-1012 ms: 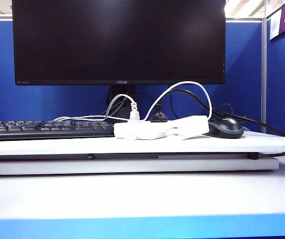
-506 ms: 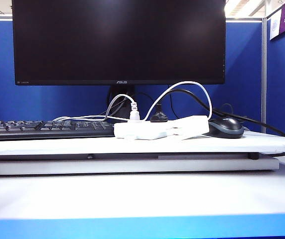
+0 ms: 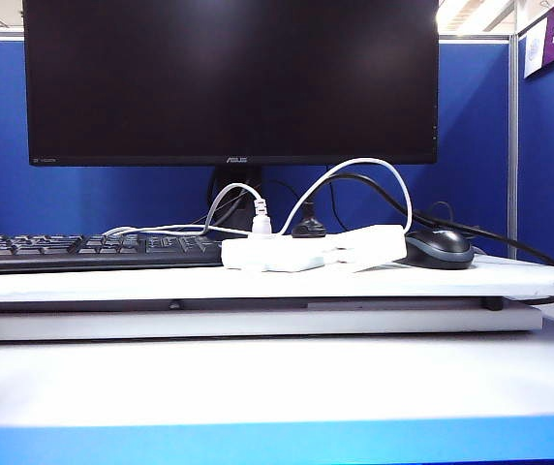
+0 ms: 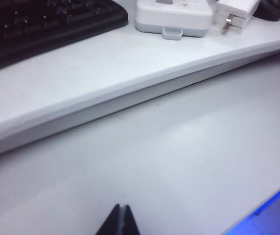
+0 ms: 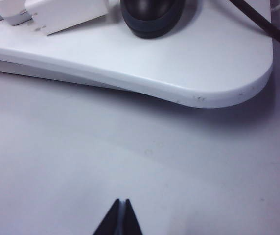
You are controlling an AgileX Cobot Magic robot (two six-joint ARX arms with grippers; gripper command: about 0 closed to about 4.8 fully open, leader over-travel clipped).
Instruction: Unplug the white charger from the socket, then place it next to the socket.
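While both pincers (image 4: 120,220) (image 5: 119,218) hover pinched, mouse (image 3: 439,247) flanks charger (image 3: 369,242) beside socket (image 3: 272,254).

On the raised white board (image 3: 258,283) atop the counter (image 3: 258,378) lie one socket (image 3: 272,255), one white charger (image 3: 369,244) just beside it toward the one mouse (image 3: 439,247), and one black keyboard (image 3: 83,250) on the socket's other side. Two plugs stand in the socket, one small grey-white plug (image 3: 261,224) and one black plug (image 3: 308,229), with one monitor (image 3: 230,77) behind. Two hands show, the left hand (image 4: 118,221) and the right hand (image 5: 119,219), each with its jaws pressed together and well short of the socket.
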